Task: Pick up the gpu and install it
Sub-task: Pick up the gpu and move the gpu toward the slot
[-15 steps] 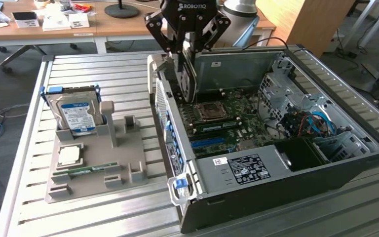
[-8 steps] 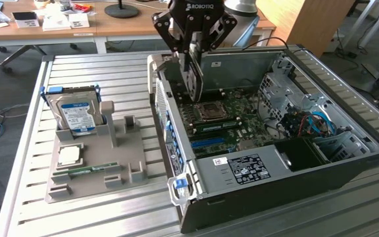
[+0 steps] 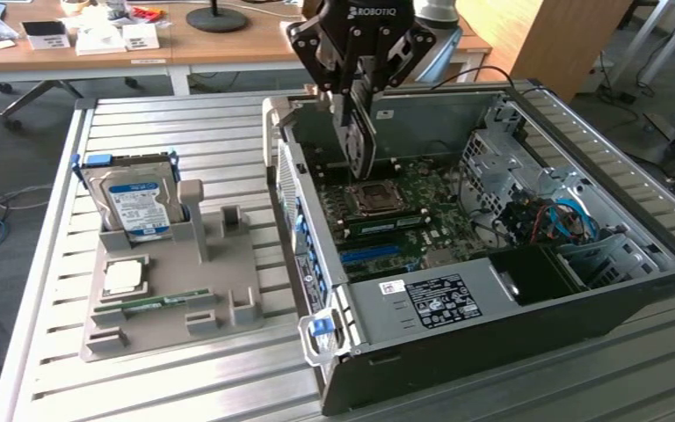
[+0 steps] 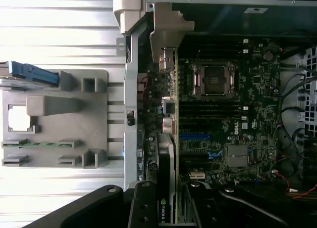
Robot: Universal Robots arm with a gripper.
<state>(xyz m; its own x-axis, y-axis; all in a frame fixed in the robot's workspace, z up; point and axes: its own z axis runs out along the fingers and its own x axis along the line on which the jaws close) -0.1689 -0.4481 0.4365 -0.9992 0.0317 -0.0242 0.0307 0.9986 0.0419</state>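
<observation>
The gpu (image 3: 362, 132) is a thin dark card hanging on edge over the rear part of the open computer case (image 3: 619, 294). My gripper (image 3: 359, 88) is shut on its upper edge, one finger on each face. Its lower edge hovers above the motherboard (image 3: 420, 207), near the processor socket (image 3: 375, 195), and I cannot tell whether it touches. In the wrist view the gpu (image 4: 171, 163) shows edge-on, a green board with a dark cover, and my gripper (image 4: 171, 210) clamps it. The card runs alongside the case's rear wall (image 4: 131, 114).
A grey parts holder (image 3: 214, 294) lies on the slatted table at the exterior view's left. It carries a hard drive (image 3: 138, 207), a processor (image 3: 123, 277) and a memory stick (image 3: 156, 303). The power supply (image 3: 431, 299) and drive cage with cables (image 3: 555, 220) crowd the case.
</observation>
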